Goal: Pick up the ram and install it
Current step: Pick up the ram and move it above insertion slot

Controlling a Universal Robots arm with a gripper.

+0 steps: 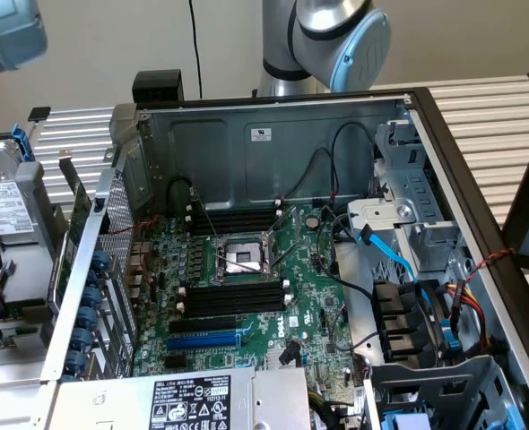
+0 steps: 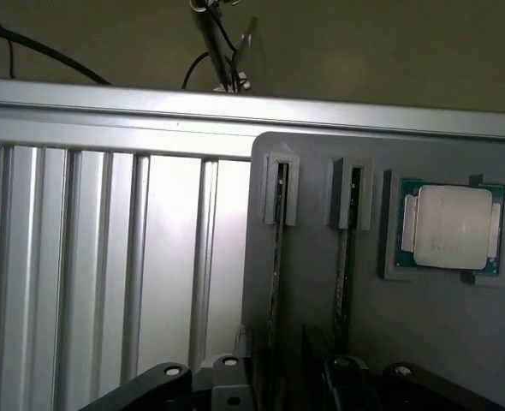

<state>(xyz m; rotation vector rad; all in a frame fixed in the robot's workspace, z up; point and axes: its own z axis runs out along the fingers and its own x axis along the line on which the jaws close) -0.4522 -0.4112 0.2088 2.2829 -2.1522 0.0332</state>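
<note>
The arm is smooth silver-grey tubing with rounded pale-blue joint caps. The end effector is matte black, dotted with small silver screws.

Silver arm aloft, dark hand.

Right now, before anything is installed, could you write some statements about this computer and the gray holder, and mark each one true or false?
1. The computer case lies open, with the motherboard visible. True.
2. Ram sticks fill the black memory slots. False: the slots look empty; a ram stick stands on edge in the gray holder.
3. A processor chip sits in a recess of the gray holder. True.
4. The long expansion slot is red. False: it is blue.
</note>
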